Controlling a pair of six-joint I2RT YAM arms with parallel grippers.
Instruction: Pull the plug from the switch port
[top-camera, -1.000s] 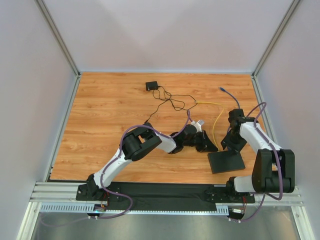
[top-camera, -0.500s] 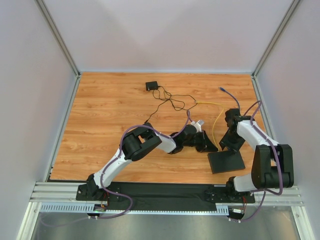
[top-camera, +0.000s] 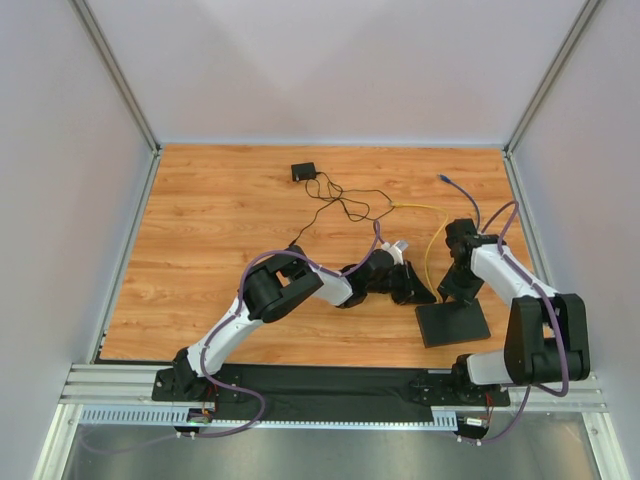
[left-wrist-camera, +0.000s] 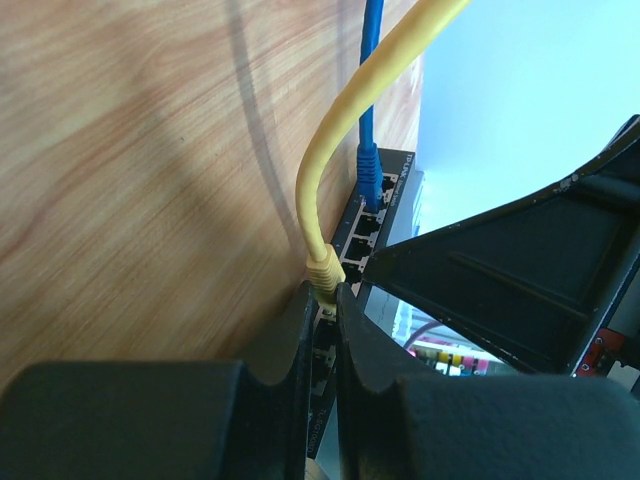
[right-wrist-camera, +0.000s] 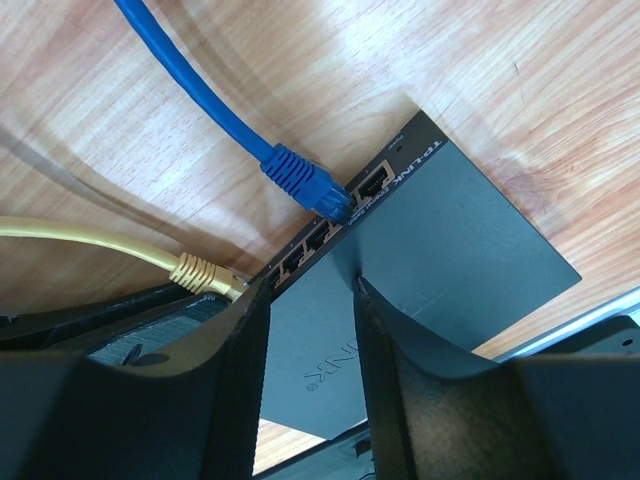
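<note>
The flat black switch (top-camera: 452, 322) lies on the wood floor near the right arm. A yellow plug (left-wrist-camera: 322, 268) on a yellow cable (top-camera: 432, 243) sits at a port partway along the switch's port row (left-wrist-camera: 362, 232). My left gripper (left-wrist-camera: 325, 295) is shut on the yellow plug, at the switch's back edge, left of the middle in the top view (top-camera: 418, 293). A blue plug (right-wrist-camera: 305, 185) sits in another port further along. My right gripper (right-wrist-camera: 310, 290) is open, its fingers resting over the switch's top (right-wrist-camera: 450, 230) near the port edge; the yellow plug (right-wrist-camera: 200, 272) lies just to its left.
A small black adapter (top-camera: 303, 171) with a thin black cord (top-camera: 345, 205) lies at the back of the floor. The blue cable (top-camera: 455, 188) runs off toward the back right. Grey walls enclose the floor on three sides.
My right arm has shifted slightly left over the switch's port edge. My left gripper and the yellow plug have not visibly moved.
</note>
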